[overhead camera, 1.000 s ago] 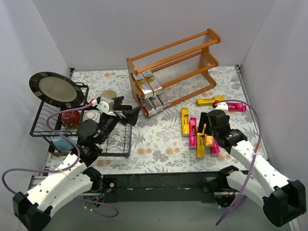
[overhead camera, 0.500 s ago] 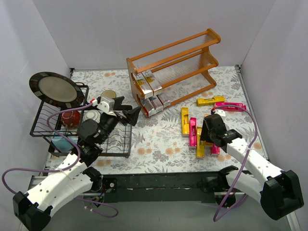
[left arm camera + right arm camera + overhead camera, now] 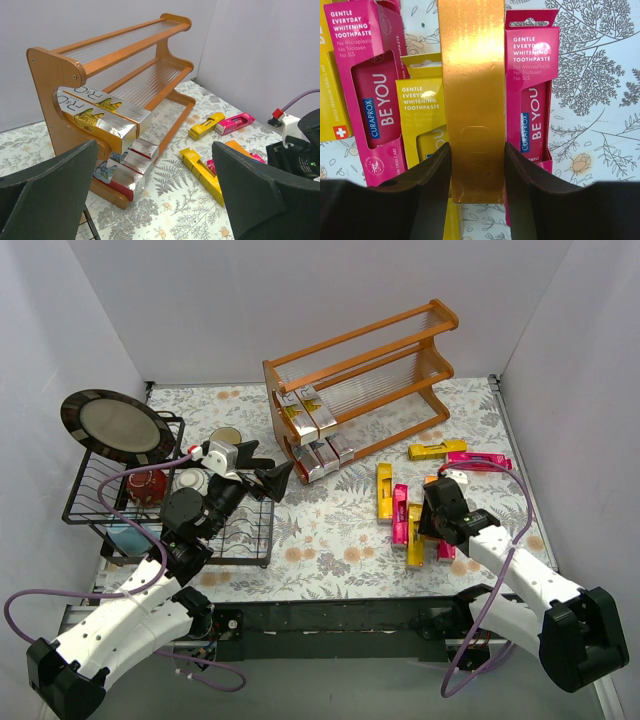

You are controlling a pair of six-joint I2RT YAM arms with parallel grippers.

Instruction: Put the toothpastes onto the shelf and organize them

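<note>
We are clamping the right tool (image 3: pixel 475 150) on a gold carton (image 3: pixel 472 75) lying among pink and yellow cartons (image 3: pixel 384 490) on the desk (image 3: pixel 320 530), while the left tool (image 3: pixel 155 190) is hanging wide apart. Only a few silver cartons (image 3: pixel 305 410) are sitting on the shelf (image 3: pixel 400 325); most are waiting.

place: robot lab booth | cues: bare white walls (image 3: pixel 300 300); floral table (image 3: pixel 330 540); cabled arms (image 3: pixel 130 625)

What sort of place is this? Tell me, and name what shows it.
Probably a robot test booth dressed as a kitchen counter: plain white walls box in a floral table holding a wooden shelf, a dish rack and toothpaste boxes.
</note>
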